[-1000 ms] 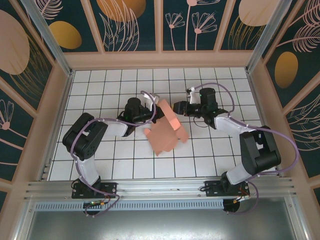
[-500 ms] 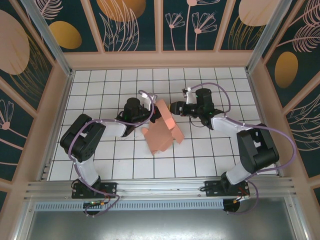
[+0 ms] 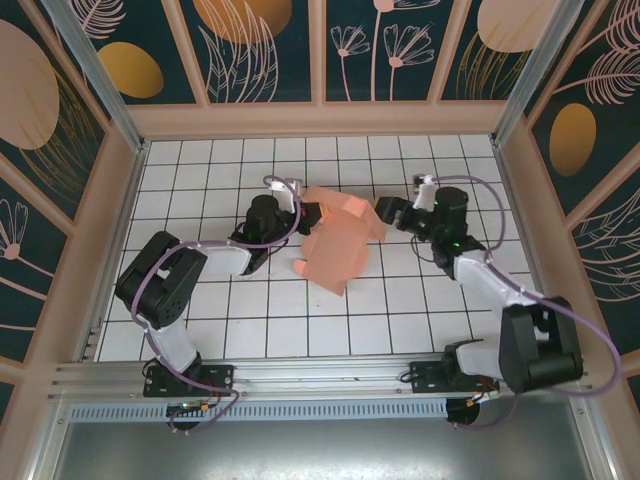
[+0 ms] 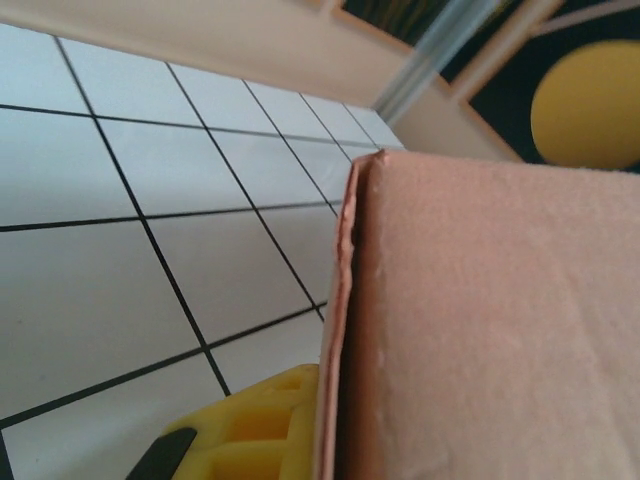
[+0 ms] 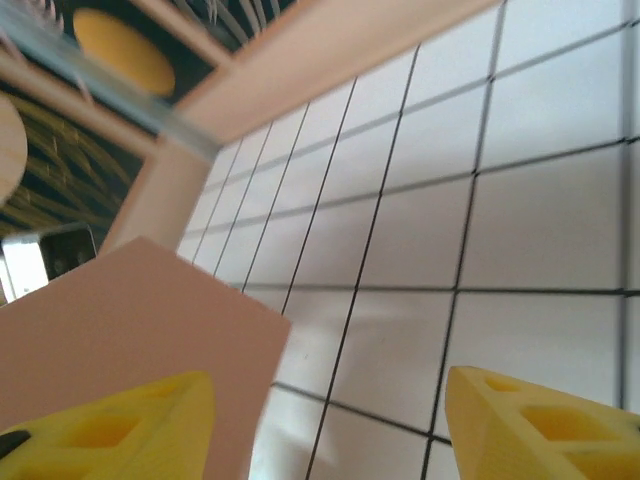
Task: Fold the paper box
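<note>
The paper box (image 3: 335,245) is a salmon-pink card sheet, partly folded, held above the white tiled floor at mid-table. My left gripper (image 3: 301,221) is shut on its left edge. In the left wrist view the card (image 4: 480,320) lies flat against my yellow finger (image 4: 250,430), and the other finger is hidden behind it. My right gripper (image 3: 384,212) stands open just right of the sheet. Its yellow fingers (image 5: 110,425) are wide apart around bare tiles, and a corner of the card (image 5: 130,320) shows beyond the left one.
A white tiled floor (image 3: 400,310) is boxed in by a wooden rim (image 3: 320,120) and patterned wall panels. Aluminium posts stand at the back corners. Both arm bases sit on a rail (image 3: 320,372) at the near edge.
My right gripper has opened a little wider and drawn back to the right. The sheet, still in the left gripper, has swung up and to the right and lies flatter.
</note>
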Robot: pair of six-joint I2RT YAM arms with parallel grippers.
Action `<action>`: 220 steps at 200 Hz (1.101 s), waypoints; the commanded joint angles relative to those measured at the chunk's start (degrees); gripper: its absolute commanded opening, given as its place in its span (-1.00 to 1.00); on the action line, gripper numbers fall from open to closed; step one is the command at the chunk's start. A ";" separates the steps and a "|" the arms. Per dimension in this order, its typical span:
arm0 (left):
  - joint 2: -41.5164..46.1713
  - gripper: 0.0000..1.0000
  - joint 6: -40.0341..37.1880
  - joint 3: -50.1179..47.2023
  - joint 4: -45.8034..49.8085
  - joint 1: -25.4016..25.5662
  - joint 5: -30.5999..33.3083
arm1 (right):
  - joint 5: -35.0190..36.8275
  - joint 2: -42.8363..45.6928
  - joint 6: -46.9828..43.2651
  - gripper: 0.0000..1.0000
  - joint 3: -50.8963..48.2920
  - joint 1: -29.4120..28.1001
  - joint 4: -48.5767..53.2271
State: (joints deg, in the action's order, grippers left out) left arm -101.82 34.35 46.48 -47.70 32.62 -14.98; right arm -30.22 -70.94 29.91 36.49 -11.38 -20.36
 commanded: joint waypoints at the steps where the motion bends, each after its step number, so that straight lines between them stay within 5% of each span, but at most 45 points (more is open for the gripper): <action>1: 2.65 -1.00 11.97 -1.14 -7.39 -0.13 6.30 | 4.74 5.60 2.53 0.22 -3.06 2.43 -3.39; 58: 1.09 -1.00 20.67 -0.60 -14.69 -0.10 8.11 | -4.56 14.30 11.83 0.21 -8.63 2.44 -13.44; 154: -0.31 -1.00 20.58 -0.07 -16.85 -0.10 6.29 | -8.06 6.18 20.32 0.20 -3.71 -6.29 -27.20; 220: 0.36 -1.00 18.14 -1.34 -16.44 -0.10 6.99 | -6.38 -0.41 18.88 -0.24 1.40 -9.44 -22.38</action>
State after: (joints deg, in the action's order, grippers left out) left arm -101.80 54.11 45.43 -61.32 32.58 -8.29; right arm -37.56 -69.93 49.60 34.87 -20.27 -43.79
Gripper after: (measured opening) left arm 0.055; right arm 0.433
